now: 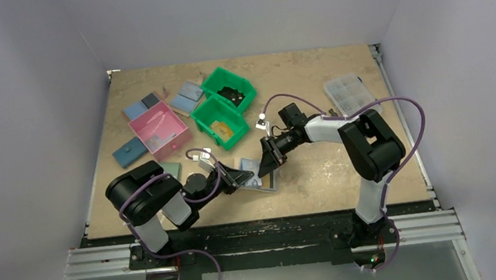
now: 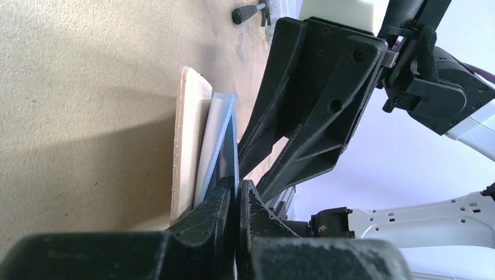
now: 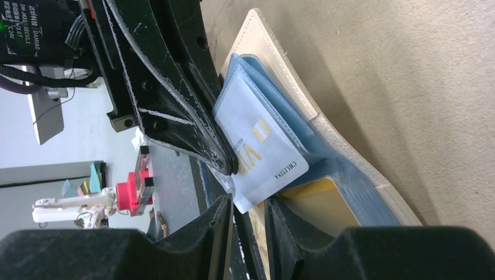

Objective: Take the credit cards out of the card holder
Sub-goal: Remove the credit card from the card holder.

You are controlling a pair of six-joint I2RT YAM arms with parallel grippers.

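Observation:
The card holder (image 1: 260,180) is held open above the table between both grippers, beige outside (image 3: 274,52) and light blue inside (image 3: 356,186). My left gripper (image 1: 241,176) is shut on its thin blue inner flap (image 2: 229,146), which stands up from the beige cover (image 2: 187,140). A pale credit card (image 3: 262,146) with gold letters sticks out of the holder. Its corner reaches into the narrow gap of my right gripper (image 3: 250,204), whose jaws stand slightly apart. A yellow-orange card (image 3: 321,204) sits in a slot beside it. The left fingers (image 3: 192,128) show in the right wrist view.
Two green bins (image 1: 228,90) (image 1: 219,121) and a pink bin (image 1: 158,130) stand at the back left. Blue wallets (image 1: 130,152) (image 1: 188,95) lie around them, and a sage-green wallet (image 1: 170,169) lies by the left arm. A clear organiser box (image 1: 350,94) sits at the back right.

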